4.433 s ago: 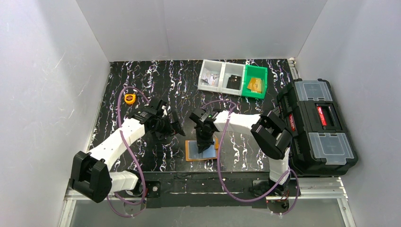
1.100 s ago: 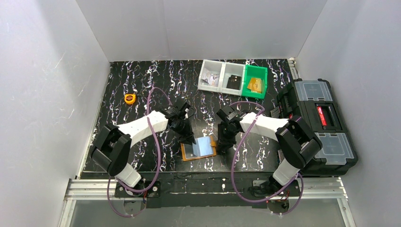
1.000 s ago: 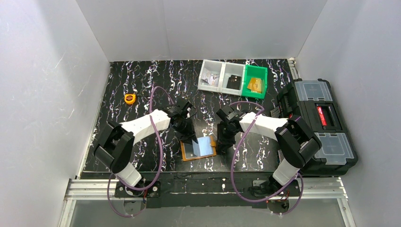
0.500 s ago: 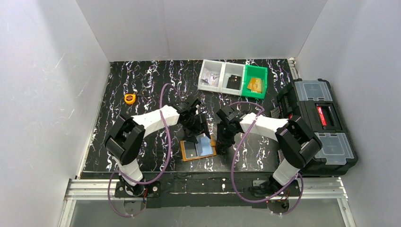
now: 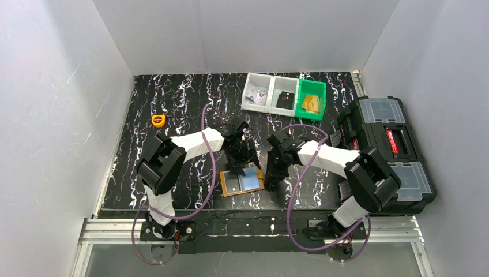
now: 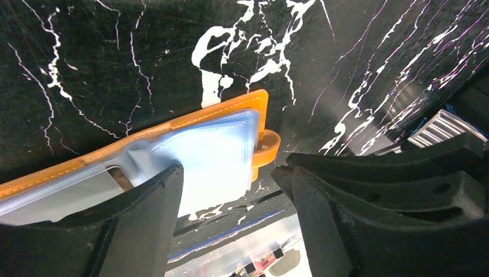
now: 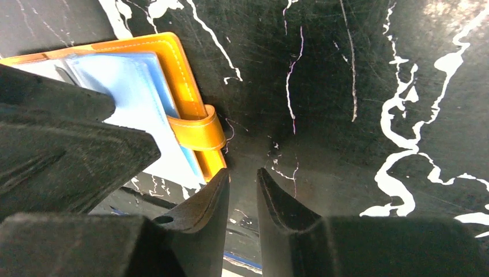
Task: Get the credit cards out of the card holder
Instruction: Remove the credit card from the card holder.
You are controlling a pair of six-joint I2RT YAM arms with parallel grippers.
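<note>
Hovering over card holder [image 6: 202, 144], left gripper [image 6: 228, 176], jaws apart

White walls [image 5: 248, 34], black marbled tabletop [image 5: 173, 98]

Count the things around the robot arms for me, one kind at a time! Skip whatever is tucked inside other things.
Wallet: 1
Tape measure: 1
Pale bins: 2
Green bin: 1
Toolbox: 1
Total: 6
</note>
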